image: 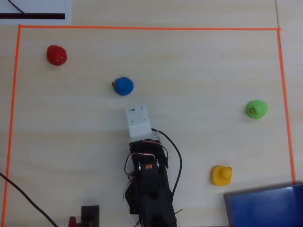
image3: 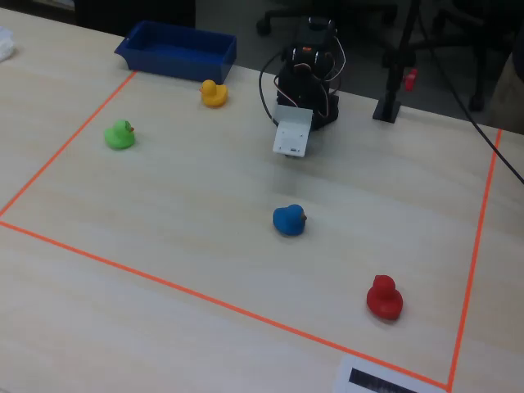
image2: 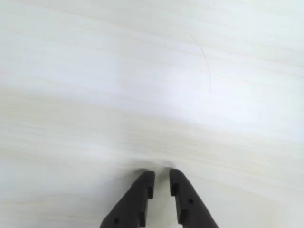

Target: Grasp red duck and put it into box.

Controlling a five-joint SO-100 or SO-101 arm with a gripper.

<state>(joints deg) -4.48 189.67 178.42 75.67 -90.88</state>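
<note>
The red duck [image: 56,55] sits at the far left corner of the orange-taped area in the overhead view; in the fixed view it [image3: 384,297] is at the front right. The box [image: 263,206] is a blue tray at the bottom right in the overhead view and at the back left in the fixed view [image3: 172,62]. My gripper [image2: 162,175] points down at bare table with its jaws almost together and nothing between them. The arm [image: 147,175] is folded near its base, far from the red duck. No duck shows in the wrist view.
A blue duck [image: 123,86] lies just ahead of the arm's white wrist housing [image: 138,122]. A green duck [image: 256,109] and a yellow duck [image: 221,175] lie on the box side. Orange tape [image: 142,28] bounds the area. A black stand [image3: 386,106] stands beside the base.
</note>
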